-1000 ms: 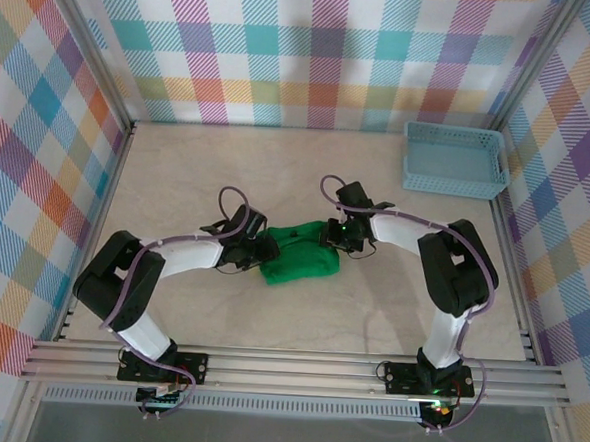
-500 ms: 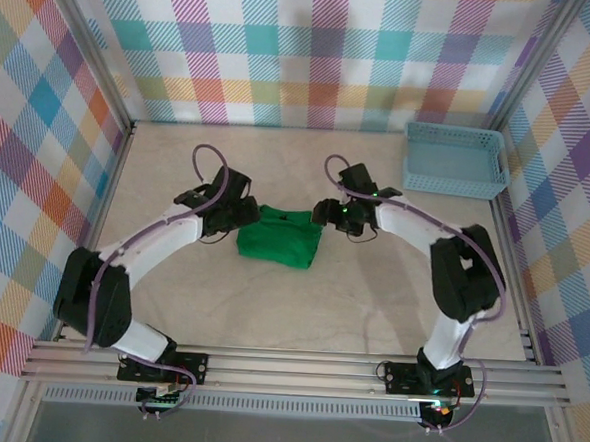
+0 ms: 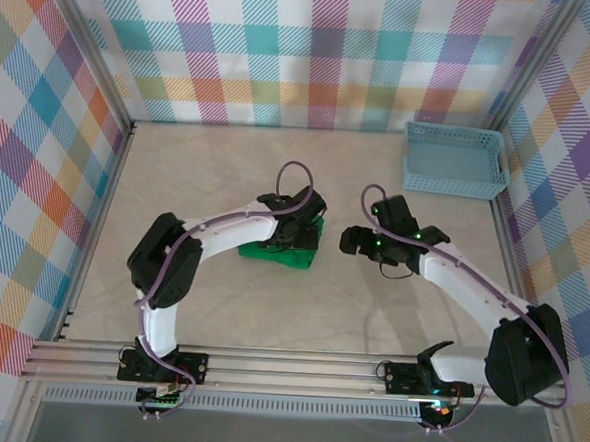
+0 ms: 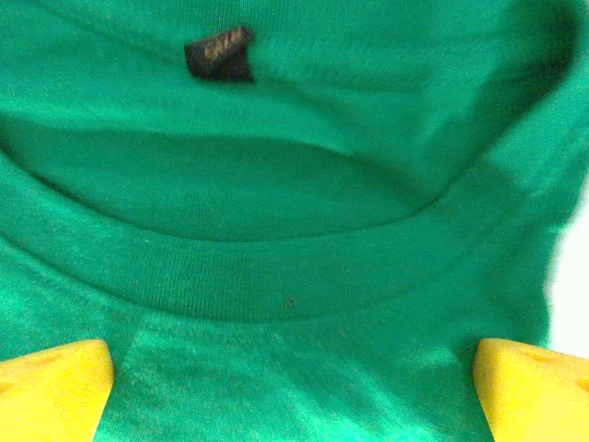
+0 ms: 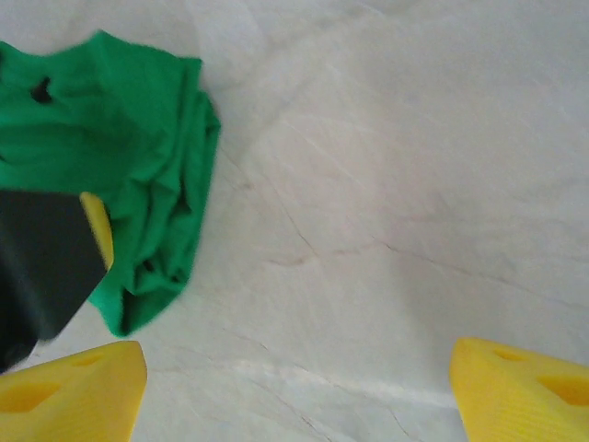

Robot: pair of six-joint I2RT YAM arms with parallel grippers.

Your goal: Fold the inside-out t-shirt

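Left pincer (image 4: 294, 387) is seen spread wide, shifted from beside the t-shirt (image 3: 298, 255) to directly over it, collar (image 4: 276, 276) just beneath. Right pincer (image 3: 351, 241), also spread, has been drawn off the cloth; t-shirt is left on the bench (image 3: 208, 176) near its left.

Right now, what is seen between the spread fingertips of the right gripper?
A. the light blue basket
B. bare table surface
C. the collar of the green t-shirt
B: in the right wrist view the right gripper has its yellow fingertips spread over bare table, with the green t-shirt lying off to one side, apart from them.
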